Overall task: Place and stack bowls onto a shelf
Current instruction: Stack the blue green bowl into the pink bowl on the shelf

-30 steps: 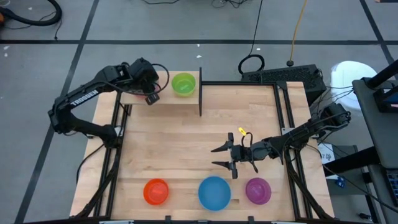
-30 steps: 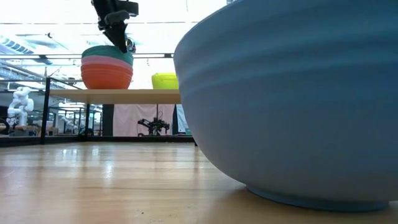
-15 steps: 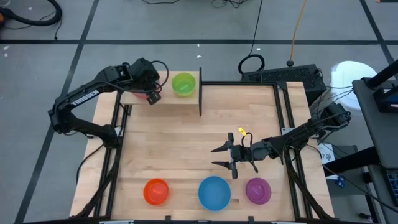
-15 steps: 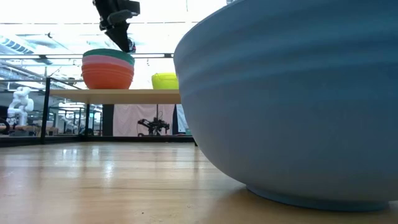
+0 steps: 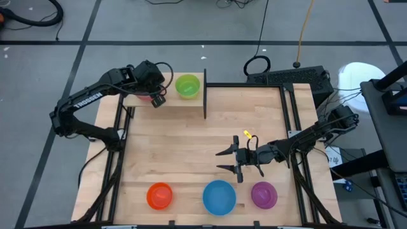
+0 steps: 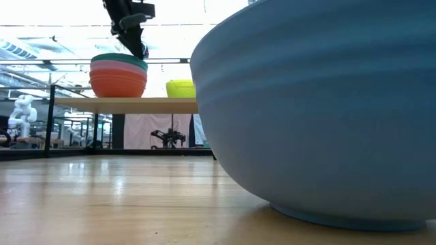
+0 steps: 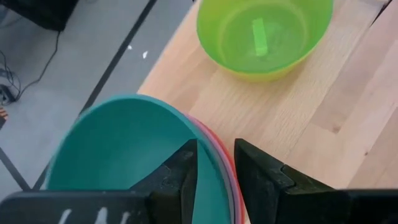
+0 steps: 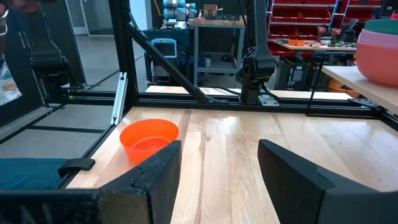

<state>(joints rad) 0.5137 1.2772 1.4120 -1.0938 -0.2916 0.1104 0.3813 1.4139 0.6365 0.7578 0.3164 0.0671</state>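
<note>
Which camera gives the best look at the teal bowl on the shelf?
The left wrist view: the teal bowl fills its lower left, nested on the pink one. The low view shows only its rim atop the stack. The high view hides it under the left arm; the right wrist view catches an edge.

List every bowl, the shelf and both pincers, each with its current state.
teal bowl: top of a nested stack on the shelf
green bowl: upright, alone on the shelf
orange bowl: upright on the table
blue bowl: upright on the table
purple bowl: upright on the table
shelf: holds stack and green bowl
left pincer: above the stack's rim
right pincer: open, empty
</note>
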